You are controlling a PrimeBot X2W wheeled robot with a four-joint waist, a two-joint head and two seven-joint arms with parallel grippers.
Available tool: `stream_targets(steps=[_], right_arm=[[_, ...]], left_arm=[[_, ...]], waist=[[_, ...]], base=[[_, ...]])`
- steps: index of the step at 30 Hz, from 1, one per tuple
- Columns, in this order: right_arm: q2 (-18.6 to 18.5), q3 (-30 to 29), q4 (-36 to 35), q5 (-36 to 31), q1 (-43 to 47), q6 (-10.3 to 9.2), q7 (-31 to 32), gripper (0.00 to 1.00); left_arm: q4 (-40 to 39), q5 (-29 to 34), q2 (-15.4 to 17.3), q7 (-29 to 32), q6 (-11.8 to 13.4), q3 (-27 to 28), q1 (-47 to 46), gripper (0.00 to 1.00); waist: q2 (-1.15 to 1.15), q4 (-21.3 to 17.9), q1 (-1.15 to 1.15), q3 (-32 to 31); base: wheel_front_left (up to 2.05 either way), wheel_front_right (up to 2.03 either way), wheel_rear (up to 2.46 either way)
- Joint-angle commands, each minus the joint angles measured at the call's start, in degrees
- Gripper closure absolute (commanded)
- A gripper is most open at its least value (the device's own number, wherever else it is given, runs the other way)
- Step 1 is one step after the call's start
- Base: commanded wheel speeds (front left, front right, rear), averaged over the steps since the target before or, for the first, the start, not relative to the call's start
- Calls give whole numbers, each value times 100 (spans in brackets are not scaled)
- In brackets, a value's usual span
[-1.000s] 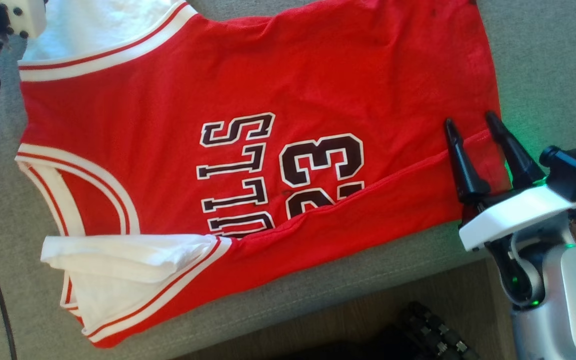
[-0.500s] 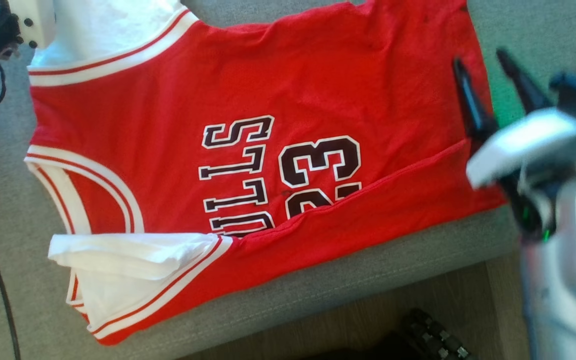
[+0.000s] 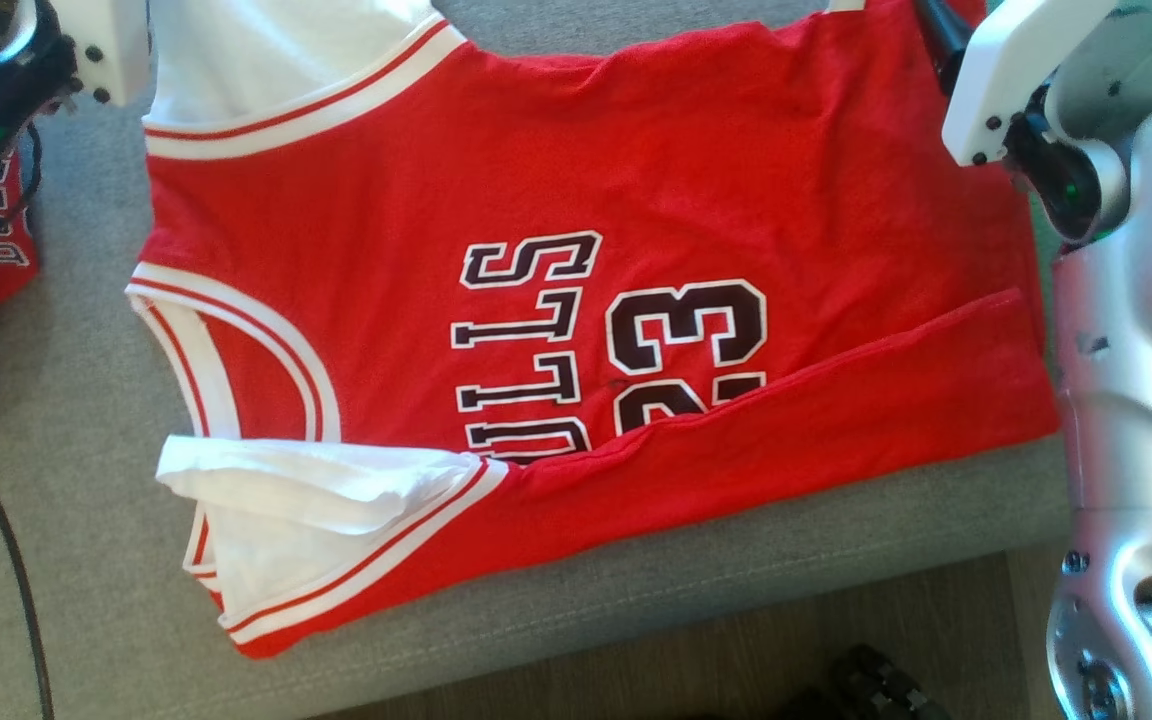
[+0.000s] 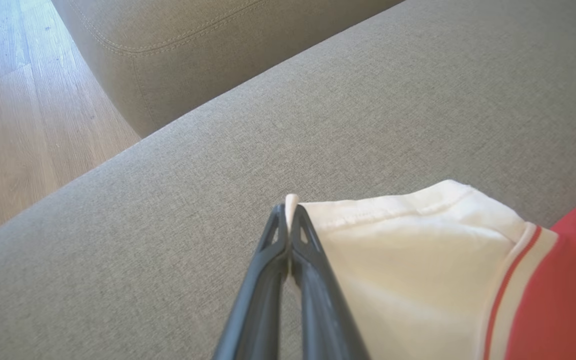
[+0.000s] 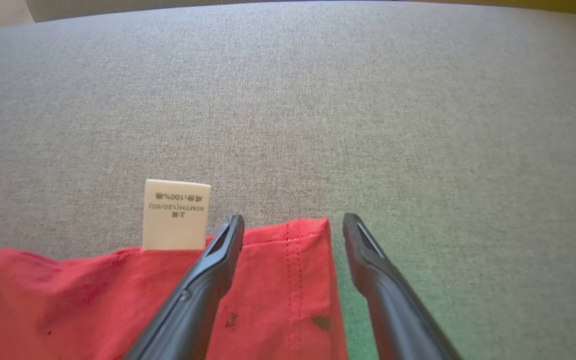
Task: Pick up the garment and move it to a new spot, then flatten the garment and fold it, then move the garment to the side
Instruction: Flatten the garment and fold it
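Folding step, I'd judge: left gripper (image 4: pixel 288 222) pinches the jersey (image 3: pixel 636 180) by its white corner, right gripper (image 5: pixel 292 230) spread astride its red hem corner on the cushion (image 5: pixel 288 100), needing to close next.

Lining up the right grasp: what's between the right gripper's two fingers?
Right wrist view: the red hem corner of the jersey lies between the fingers of the open right gripper, with a strip of bare grey cushion beside it.
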Motion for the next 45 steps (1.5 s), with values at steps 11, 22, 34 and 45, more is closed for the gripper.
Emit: stream_targets(steps=[11, 22, 34, 45], right_arm=[[20, 0, 529, -286, -503, -2, 185, 62], [20, -557, 673, -180, -958, -2, -364, 100], [-46, -1145, 1114, -193, -1279, -2, -1243, 100], [-549, -830, 703, 307, -2, -2, -1294, 100]], left_arm=[[-42, -232, 313, -206, 7, -205, -472, 100], [10, -116, 374, -1068, 7, -384, -853, 100], [-24, -236, 224, -2659, 7, -478, -878, 100], [-1449, -998, 927, -3033, 105, -611, 615, 100]], waist=[[0, 98, 0, -17], [0, 138, 0, 70], [0, 432, 0, -115], [0, 745, 0, -653]], base=[[0, 0, 0], [0, 0, 0], [0, 0, 0], [0, 0, 0]])
